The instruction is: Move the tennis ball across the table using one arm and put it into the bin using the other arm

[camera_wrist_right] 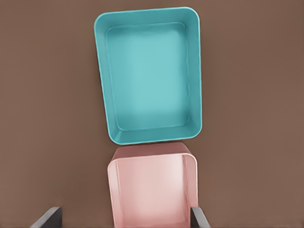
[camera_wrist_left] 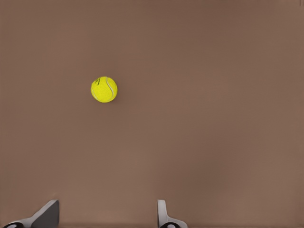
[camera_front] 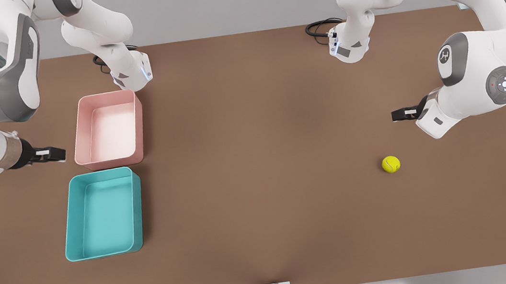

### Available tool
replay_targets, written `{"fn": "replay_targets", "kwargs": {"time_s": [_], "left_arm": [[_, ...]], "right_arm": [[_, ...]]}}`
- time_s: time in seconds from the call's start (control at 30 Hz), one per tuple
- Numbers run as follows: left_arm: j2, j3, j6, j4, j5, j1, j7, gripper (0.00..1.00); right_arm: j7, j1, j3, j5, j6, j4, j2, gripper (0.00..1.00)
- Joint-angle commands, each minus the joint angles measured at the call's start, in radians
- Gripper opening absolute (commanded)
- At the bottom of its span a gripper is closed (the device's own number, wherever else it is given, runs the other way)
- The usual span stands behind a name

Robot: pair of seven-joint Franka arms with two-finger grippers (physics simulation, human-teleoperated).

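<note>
Brown tabletop [camera_front: 255,161] carrying two open bins on the front view's left and one ball on the front view's right, with a pale wall behind. Tennis ball [camera_front: 391,164], yellow-green with a pale curved seam, rests alone on bare table, well apart from both bins.

Left gripper [camera_front: 402,114] hangs above the table on the front view's right, beside the ball but not touching it. In the left wrist view its two fingertips [camera_wrist_left: 46,214] stand wide apart with only bare table between them; they hold nothing, and the tennis ball [camera_wrist_left: 104,89] lies on the surface beyond them.

Right gripper [camera_front: 52,153] hangs on the front view's left, just beside the pink bin [camera_front: 108,129], near the side away from the ball. In the right wrist view its fingertips [camera_wrist_right: 47,217] are spread wide, one to either side of the pink bin [camera_wrist_right: 152,190] below, and grasp nothing. Beyond the pink bin lies the teal bin [camera_wrist_right: 149,75].

Pink bin and teal bin [camera_front: 101,213] are rectangular with rounded corners and stand end to end, close together; whether their rims touch cannot be told. Neither bin has anything inside.

Both white arms reach in from the far side of the table, their bases [camera_front: 131,72] seated near its far edge, each with a black cable [camera_front: 321,26] coiled beside it.
</note>
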Motion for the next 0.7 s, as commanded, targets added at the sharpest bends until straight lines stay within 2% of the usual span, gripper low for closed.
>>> {"fn": "replay_targets", "kwargs": {"time_s": [0.0,0.03,0.07,0.1,0.17,0.2,0.27,0.3,0.33,0.37,0.4,0.43,0.53,0.6,0.67], "left_arm": [[-0.001,0.001,-0.002,0.0,-0.001,0.0,-0.041,1.0],[-0.001,0.001,0.0,0.0,-0.001,0.0,-0.04,1.0],[0.002,0.006,-0.002,0.0,0.002,0.0,0.055,0.23],[0.04,0.006,0.026,0.002,0.027,0.008,0.241,0.21],[0.218,0.006,0.098,0.111,0.025,0.077,0.589,0.21],[0.272,0.003,0.19,0.125,0.022,0.103,0.777,0.21],[0.324,0.001,0.386,0.115,0.117,0.131,1.399,0.21],[0.326,-0.002,0.447,0.077,0.119,0.134,1.537,0.21],[0.329,-0.005,0.497,0.043,0.113,0.137,1.819,0.21],[0.395,-0.003,0.457,0.043,0.117,0.141,2.01,0.21],[0.422,-0.005,0.472,0.04,0.116,0.171,2.074,0.21],[0.375,-0.005,0.696,-0.104,0.114,0.189,2.22,0.21],[0.38,-0.005,0.748,-0.177,0.117,0.192,2.396,0.21],[0.346,-0.003,0.886,-0.308,0.162,0.18,2.395,0.21],[0.349,-0.002,0.909,-0.319,0.228,0.18,2.344,0.21]], "right_arm": [[-0.002,0.001,0.0,-0.001,0.013,-0.004,-0.002,1.0],[-0.002,0.003,0.0,-0.002,0.013,-0.004,-0.002,1.0],[0.014,0.005,-0.001,0.009,0.013,-0.004,0.0,1.0],[0.011,0.005,-0.001,0.007,0.013,-0.005,0.003,1.0],[-0.003,0.027,-0.011,-0.016,0.001,-0.022,0.023,1.0],[-0.005,0.029,-0.009,-0.021,0.006,-0.024,0.047,1.0],[-0.002,0.026,-0.007,-0.005,0.007,-0.024,0.064,1.0],[0.004,0.021,-0.009,-0.004,0.012,-0.025,0.07,1.0],[0.006,0.014,-0.009,0.007,0.02,-0.022,0.109,1.0],[0.006,0.005,-0.011,0.054,0.026,-0.016,0.121,1.0],[0.006,-0.008,-0.012,0.07,0.026,-0.016,0.121,1.0],[0.006,-0.02,-0.014,0.067,0.038,-0.022,0.126,1.0],[0.011,-0.023,-0.014,0.067,0.061,-0.04,0.126,1.0],[0.009,-0.022,-0.014,0.056,0.084,-0.048,0.126,1.0],[0.004,-0.023,-0.014,0.047,0.11,-0.057,0.124,1.0]]}}
